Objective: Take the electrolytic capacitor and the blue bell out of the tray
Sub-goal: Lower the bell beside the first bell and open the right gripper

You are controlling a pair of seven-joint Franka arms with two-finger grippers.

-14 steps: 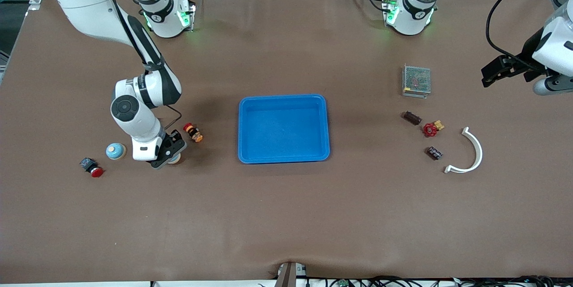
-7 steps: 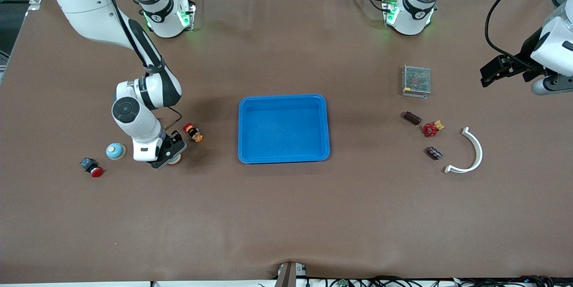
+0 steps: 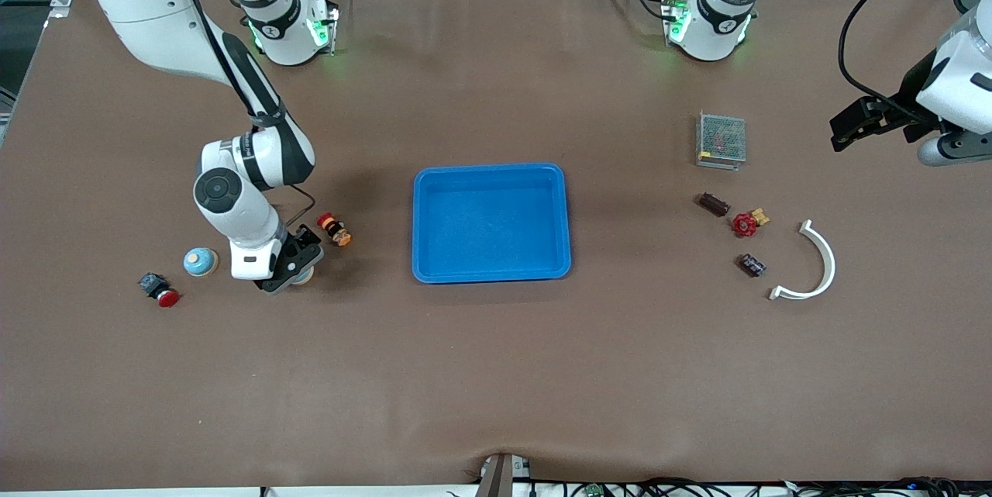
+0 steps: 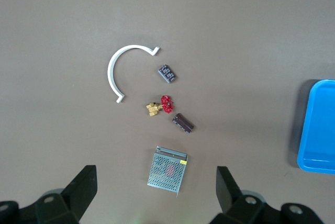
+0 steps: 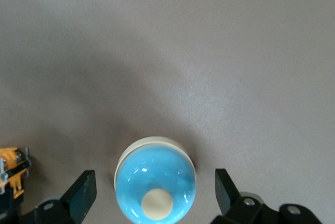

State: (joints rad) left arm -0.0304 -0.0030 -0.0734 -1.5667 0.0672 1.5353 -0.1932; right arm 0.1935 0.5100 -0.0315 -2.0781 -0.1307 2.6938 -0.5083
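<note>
Bell (image 5: 156, 188) sits on the table between the spread fingers of the right gripper (image 3: 293, 274), which is released, neither finger touching it. A yellow-and-red button (image 3: 335, 229) lies just beside this gripper toward the blue tray (image 3: 491, 171). A second blue bell (image 3: 201, 261) and a red-capped switch (image 3: 159, 290) lie toward the right arm's table end. The left gripper (image 3: 843, 131) hangs open, waiting. Under it lie the capacitor (image 4: 183, 123), a red valve (image 4: 165, 103), a dark block (image 4: 167, 73), a white arc (image 4: 112, 69) and a mesh box (image 4: 167, 169), with bare table (image 3: 496, 373) all round.

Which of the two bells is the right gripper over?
The bell nearer the tray, under the right gripper, whose open fingers flank it. The other bell stands clear.
</note>
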